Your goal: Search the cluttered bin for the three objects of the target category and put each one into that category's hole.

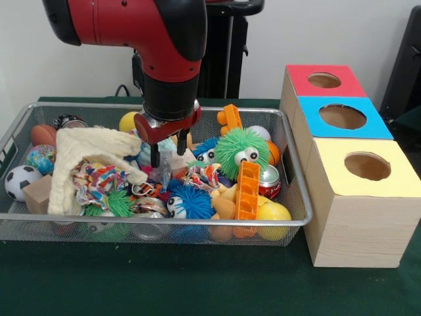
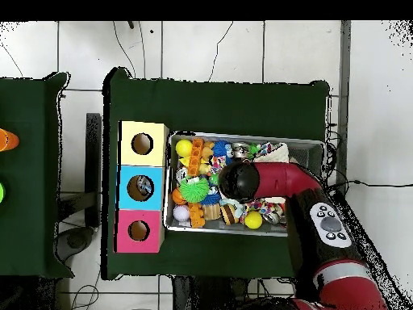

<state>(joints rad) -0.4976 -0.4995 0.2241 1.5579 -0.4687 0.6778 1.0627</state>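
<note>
The wire mesh bin (image 1: 164,224) sits on the green table, full of toys; it also shows in the overhead view (image 2: 314,143). My gripper (image 1: 168,153) hangs open and empty over the bin's middle, fingertips just above the clutter, beside a cream cloth (image 1: 85,158) and left of a green fuzzy ball with eyes (image 1: 242,150). In the overhead view my arm's wrist (image 2: 236,181) hides the gripper. The blue-topped box's hole (image 1: 342,116) is right of the bin, between the red and yellow boxes; in the overhead view the blue box's hole (image 2: 140,187) is on the bin's left.
The bin also holds a blue fuzzy ball (image 1: 187,201), an orange ladder piece (image 1: 247,191), a yellow ball (image 1: 273,214), a soccer ball (image 1: 21,179) and a wooden block (image 1: 38,194). The red box's hole (image 1: 324,80) and the yellow box's hole (image 1: 367,166) flank the blue one.
</note>
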